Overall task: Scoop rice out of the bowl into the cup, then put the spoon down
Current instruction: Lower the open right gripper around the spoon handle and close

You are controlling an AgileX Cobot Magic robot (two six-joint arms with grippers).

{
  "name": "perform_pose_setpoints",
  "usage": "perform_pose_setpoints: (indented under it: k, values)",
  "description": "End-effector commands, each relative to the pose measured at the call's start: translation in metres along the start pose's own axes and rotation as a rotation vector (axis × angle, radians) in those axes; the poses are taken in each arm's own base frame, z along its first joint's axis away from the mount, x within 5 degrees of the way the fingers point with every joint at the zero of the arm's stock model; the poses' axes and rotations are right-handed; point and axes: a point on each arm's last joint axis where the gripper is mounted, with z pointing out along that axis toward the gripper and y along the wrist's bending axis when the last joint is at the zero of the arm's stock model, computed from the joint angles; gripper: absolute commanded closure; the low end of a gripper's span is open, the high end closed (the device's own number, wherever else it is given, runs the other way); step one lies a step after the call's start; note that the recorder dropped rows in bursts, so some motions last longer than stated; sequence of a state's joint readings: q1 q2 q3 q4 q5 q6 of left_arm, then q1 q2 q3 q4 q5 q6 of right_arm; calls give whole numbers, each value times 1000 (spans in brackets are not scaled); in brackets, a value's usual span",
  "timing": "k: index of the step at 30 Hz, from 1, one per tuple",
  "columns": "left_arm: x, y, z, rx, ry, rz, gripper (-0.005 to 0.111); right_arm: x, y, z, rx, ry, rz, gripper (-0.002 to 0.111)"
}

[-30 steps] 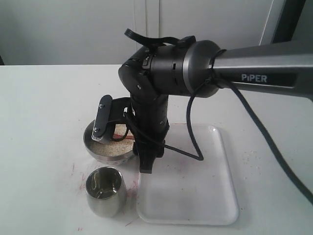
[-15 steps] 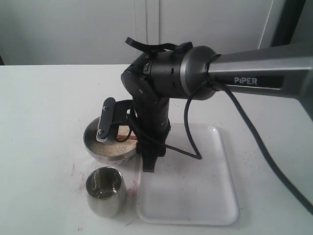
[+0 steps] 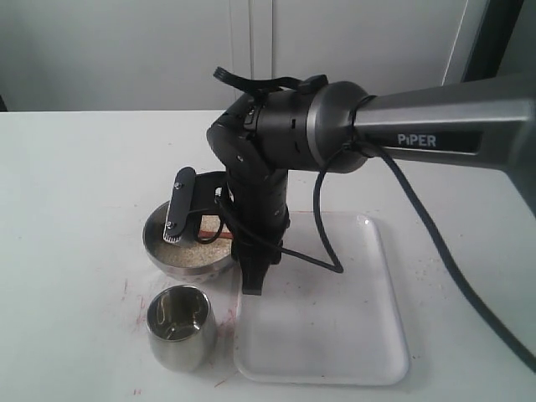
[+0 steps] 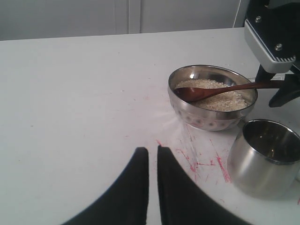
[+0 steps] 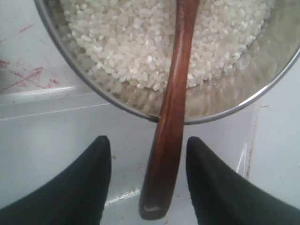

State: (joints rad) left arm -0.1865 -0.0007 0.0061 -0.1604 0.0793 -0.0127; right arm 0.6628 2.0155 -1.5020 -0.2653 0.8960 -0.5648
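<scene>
The steel bowl holds the rice, with the steel cup standing just in front of it. The wooden spoon lies with its head in the rice and its handle across the bowl's rim. My right gripper is open, its fingers either side of the handle's end with a gap on each side. The left wrist view shows the spoon, bowl and cup. My left gripper is nearly closed and empty, well above the table short of them.
A clear plastic tray lies right of the bowl and cup, under the right arm. A black cable loops down from the arm over the tray. Red marks stain the table near the cup.
The right arm has shifted slightly over the bowl; its jaws stay spread round the spoon handle. Bowl, cup and spoon have not moved.
</scene>
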Motion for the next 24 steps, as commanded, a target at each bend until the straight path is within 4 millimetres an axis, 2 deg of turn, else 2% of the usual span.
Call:
perform_pose_setpoints:
  k: [1, 24]
  values:
    - [-2, 0, 0, 3, -8, -16, 92, 2, -1, 1, -3, 0, 11, 65]
    - [-2, 0, 0, 3, -8, -16, 92, 1, -1, 1, 2, -10, 12, 73]
